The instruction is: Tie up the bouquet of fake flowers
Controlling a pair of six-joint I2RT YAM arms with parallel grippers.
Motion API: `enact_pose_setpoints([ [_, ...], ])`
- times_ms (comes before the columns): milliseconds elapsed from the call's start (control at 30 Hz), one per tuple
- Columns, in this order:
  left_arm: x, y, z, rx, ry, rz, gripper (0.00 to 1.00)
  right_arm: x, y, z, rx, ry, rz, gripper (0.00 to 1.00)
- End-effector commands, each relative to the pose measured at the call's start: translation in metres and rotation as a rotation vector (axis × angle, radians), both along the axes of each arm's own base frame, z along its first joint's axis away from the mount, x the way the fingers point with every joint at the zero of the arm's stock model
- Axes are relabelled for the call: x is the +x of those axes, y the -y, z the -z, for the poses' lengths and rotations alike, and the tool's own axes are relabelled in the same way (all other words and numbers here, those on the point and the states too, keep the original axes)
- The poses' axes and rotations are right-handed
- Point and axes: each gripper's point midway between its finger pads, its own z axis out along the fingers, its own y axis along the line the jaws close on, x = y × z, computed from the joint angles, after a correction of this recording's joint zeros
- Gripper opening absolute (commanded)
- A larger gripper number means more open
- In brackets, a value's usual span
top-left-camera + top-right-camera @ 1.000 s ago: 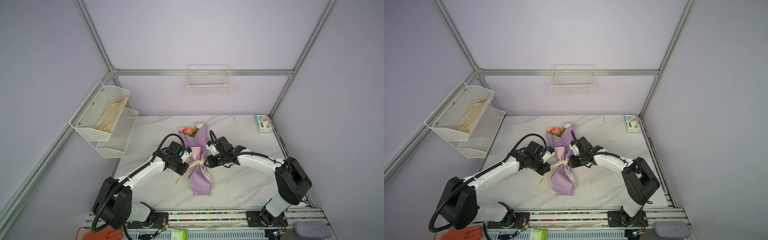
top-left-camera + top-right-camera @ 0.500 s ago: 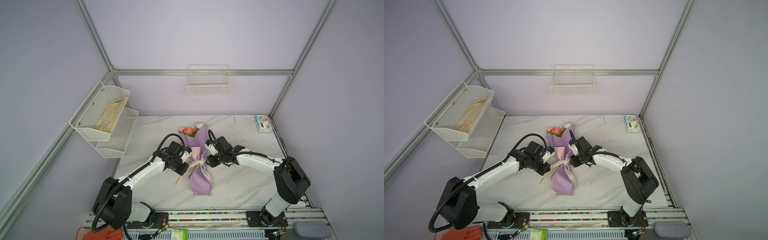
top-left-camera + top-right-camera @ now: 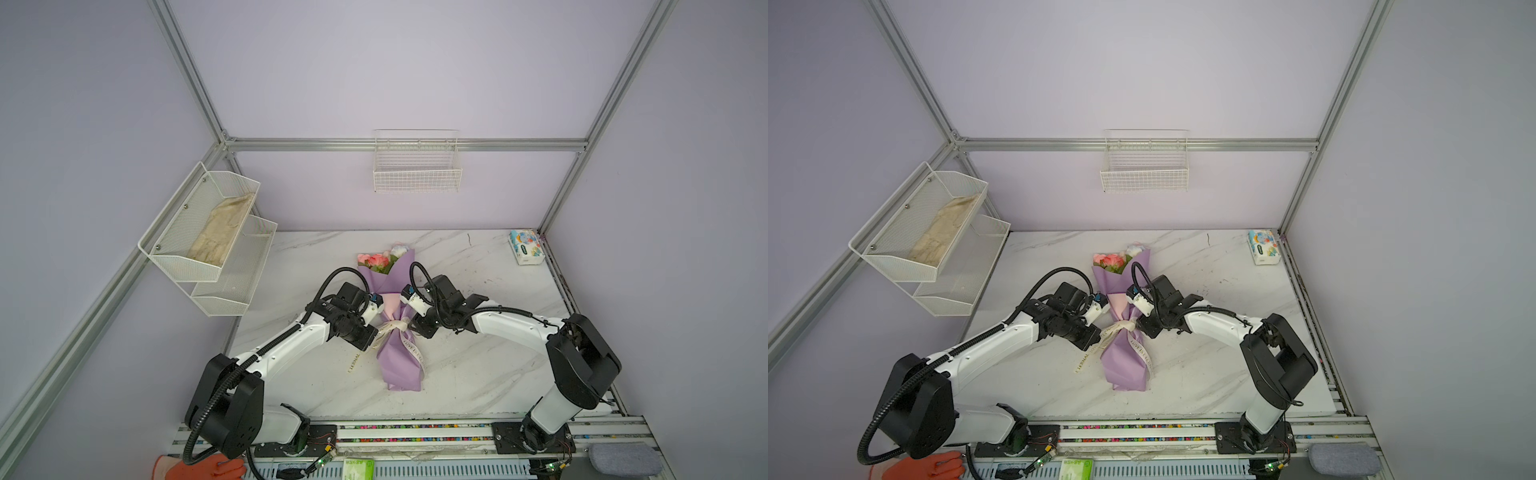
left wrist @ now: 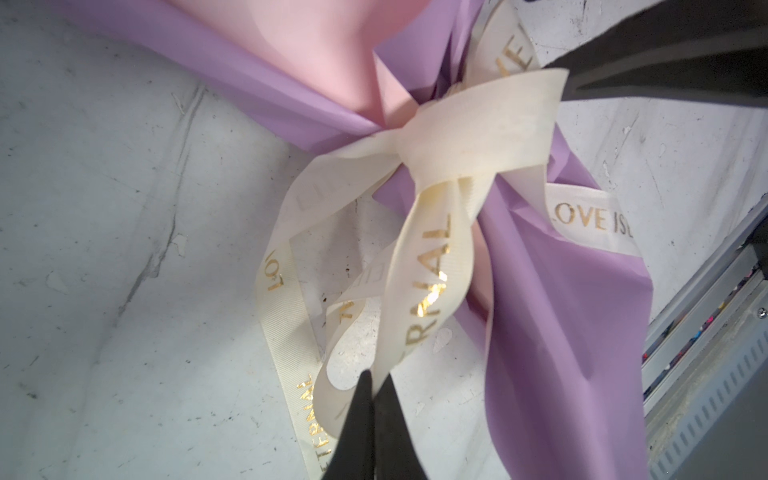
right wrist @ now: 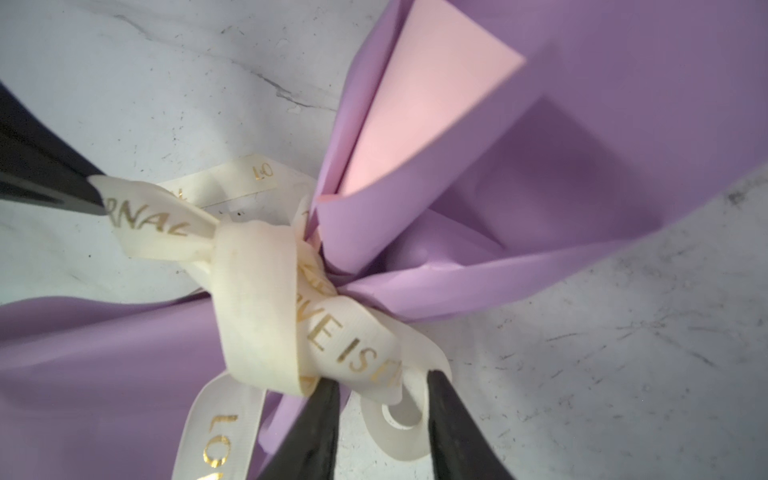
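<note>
Now left tool (image 4: 376,380) pinches ribbon (image 4: 457,137), right tool (image 5: 384,380) straddling it.

The left arm (image 3: 286,345) and right arm (image 3: 511,328) share glossy white tubular links, bulky black joint housings (image 3: 582,365) and ribbed black cable hoses (image 3: 216,395). The left gripper (image 4: 376,376) has matte black fingers (image 4: 355,436) tapering to points.

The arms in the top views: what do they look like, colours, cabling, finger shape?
The left arm and right arm have white link shells with bulky black joints and bases. A black corrugated cable hose loops along the left; a thinner black cable arcs over the right wrist. The left gripper and right gripper carry black fingers tapering to points.
</note>
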Motion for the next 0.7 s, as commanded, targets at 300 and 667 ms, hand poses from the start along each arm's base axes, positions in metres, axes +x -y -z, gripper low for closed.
enact_pose_setpoints([
  [300, 0.025, 0.011, -0.04, -0.056, 0.116, 0.013, 0.0, 0.003, -0.002, -0.011, -0.005, 0.089, -0.055, 0.0],
  [667, 0.028, 0.0, -0.038, -0.021, 0.126, -0.04, 0.0, 0.016, 0.027, -0.016, -0.021, 0.061, 0.183, 0.0],
])
